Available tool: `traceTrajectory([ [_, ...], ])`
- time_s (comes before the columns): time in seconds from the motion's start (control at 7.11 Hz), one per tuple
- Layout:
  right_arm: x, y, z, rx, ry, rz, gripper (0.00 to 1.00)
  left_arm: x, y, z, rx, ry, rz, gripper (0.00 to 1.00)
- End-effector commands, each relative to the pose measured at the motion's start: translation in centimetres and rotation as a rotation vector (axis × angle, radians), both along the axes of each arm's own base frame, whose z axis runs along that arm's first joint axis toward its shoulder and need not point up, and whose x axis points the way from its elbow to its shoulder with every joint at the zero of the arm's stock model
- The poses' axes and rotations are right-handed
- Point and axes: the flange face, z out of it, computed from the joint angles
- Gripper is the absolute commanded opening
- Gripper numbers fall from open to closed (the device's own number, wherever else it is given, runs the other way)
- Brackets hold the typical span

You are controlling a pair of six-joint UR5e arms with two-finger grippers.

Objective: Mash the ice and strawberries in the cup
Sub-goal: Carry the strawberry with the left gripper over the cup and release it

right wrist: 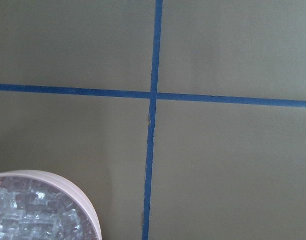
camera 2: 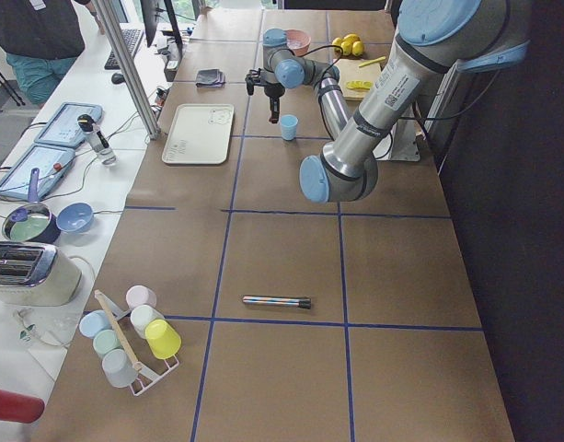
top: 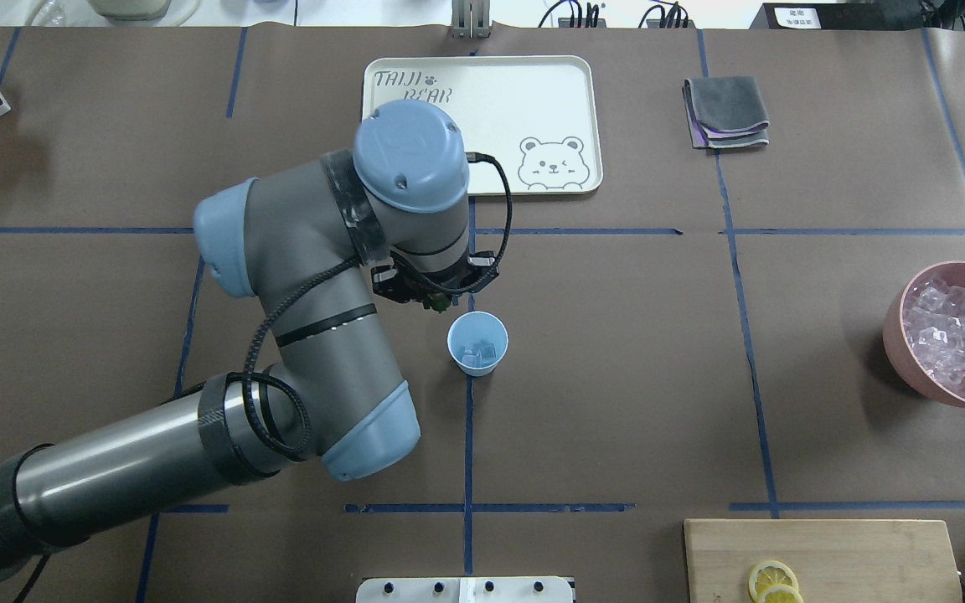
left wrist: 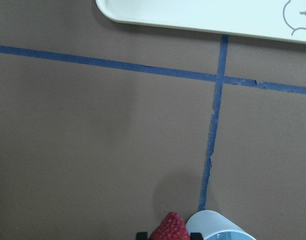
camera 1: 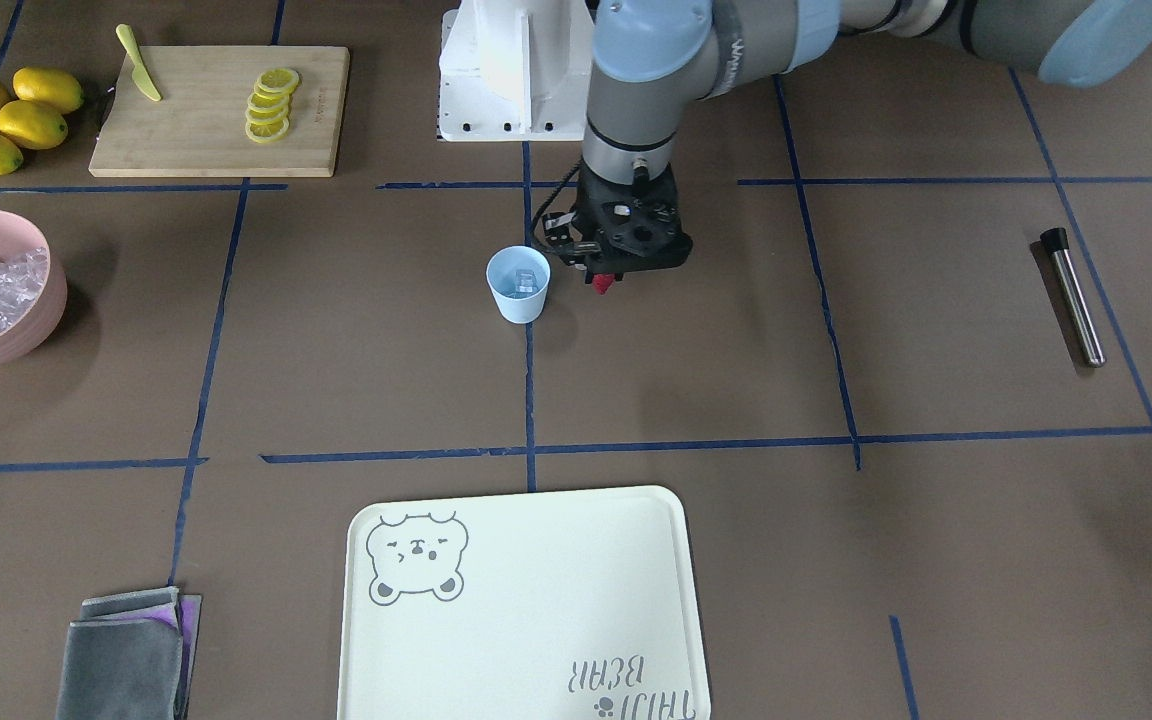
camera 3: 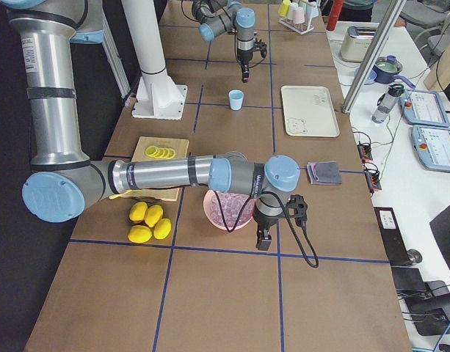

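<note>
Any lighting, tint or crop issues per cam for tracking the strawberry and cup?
Front-facing: even light, soft shadow beside the cup, no glare; the strawberry is just a small red sliver. Left wrist: strawberry and cup rim cropped at the bottom edge. Right wrist: greenish cast, pink bowl cut by the corner. Exterior left: right side falls to black.

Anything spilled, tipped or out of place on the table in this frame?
Nothing stands out. The cup stands upright with ice inside, and no cubes lie on the table around it. The left gripper holds the strawberry just beside the cup. No ice shows outside the pink bowl and the cup.
</note>
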Motion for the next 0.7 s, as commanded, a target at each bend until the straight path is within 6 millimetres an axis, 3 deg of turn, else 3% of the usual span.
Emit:
traceTrajectory([
  [0.0, 0.0, 0.0, 0.0, 0.0, 0.001, -0.001, 0.99, 3.5, 3.6, -1.0, -0.024, 0.004, 0.021, 0.0],
  [0.28, 0.0, 0.3, 0.0, -0.001, 0.0, 0.0, 0.99, 4.2, 4.7, -0.9, -0.027, 0.004, 0.037, 0.06],
  [0.42, 0.0, 0.3, 0.0, -0.001, 0.0, 0.0, 0.99, 4.2, 4.7, -1.0, -0.028, 0.006, 0.038, 0.27],
  [0.56, 0.0, 0.3, 0.0, 0.002, 0.0, -0.001, 0.99, 4.2, 4.7, -1.1, -0.025, 0.01, 0.039, 0.41],
])
